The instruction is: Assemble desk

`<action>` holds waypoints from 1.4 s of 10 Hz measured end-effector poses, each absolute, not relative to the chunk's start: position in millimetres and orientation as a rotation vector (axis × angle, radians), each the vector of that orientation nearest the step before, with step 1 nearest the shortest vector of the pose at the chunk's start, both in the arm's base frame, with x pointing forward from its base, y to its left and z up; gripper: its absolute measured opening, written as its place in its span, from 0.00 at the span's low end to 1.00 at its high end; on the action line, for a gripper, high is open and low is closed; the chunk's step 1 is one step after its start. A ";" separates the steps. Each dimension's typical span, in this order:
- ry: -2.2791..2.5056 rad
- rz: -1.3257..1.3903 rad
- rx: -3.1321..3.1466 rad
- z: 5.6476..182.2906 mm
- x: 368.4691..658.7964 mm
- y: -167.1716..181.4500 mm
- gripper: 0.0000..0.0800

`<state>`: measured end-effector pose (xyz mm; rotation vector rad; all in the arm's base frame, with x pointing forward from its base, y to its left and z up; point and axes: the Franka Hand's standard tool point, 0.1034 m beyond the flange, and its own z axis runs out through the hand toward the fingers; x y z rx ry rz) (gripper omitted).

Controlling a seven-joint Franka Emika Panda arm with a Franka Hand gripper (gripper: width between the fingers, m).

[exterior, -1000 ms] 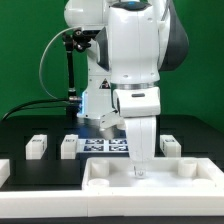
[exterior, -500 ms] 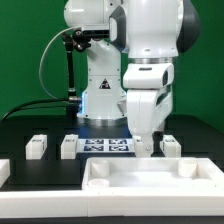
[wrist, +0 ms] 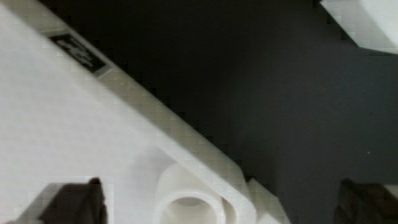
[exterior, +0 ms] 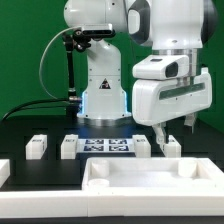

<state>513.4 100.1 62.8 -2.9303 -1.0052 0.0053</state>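
Note:
The white desk top (exterior: 150, 176) lies rim-up at the front of the table. Square white legs stand behind it: one (exterior: 37, 146) and another (exterior: 70, 147) toward the exterior view's left, and two (exterior: 171, 146) toward its right. My gripper (exterior: 176, 130) hangs above the right-hand legs and the desk top's right part, open and empty. In the wrist view the gripper (wrist: 217, 205) has its dark fingers (wrist: 71, 202) far apart. Below them is the desk top's corner (wrist: 107, 130), with a round hole (wrist: 187, 210) and a marker tag (wrist: 80, 50).
The marker board (exterior: 105, 146) lies flat between the legs, in front of the robot base. Another white part (exterior: 3, 170) sits at the exterior view's left edge. A white piece (wrist: 365, 20) shows at the edge of the wrist view. The table is black.
The arm has risen from the desk top's inside and swung toward the exterior view's right. The desk top and legs have not moved.

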 end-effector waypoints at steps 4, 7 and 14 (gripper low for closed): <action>-0.306 0.132 -3.090 68.2 499.7 112.6 0.81; -0.078 0.177 -3.085 67.4 497.0 116.1 0.81; -0.009 0.822 -2.981 64.4 483.3 120.8 0.81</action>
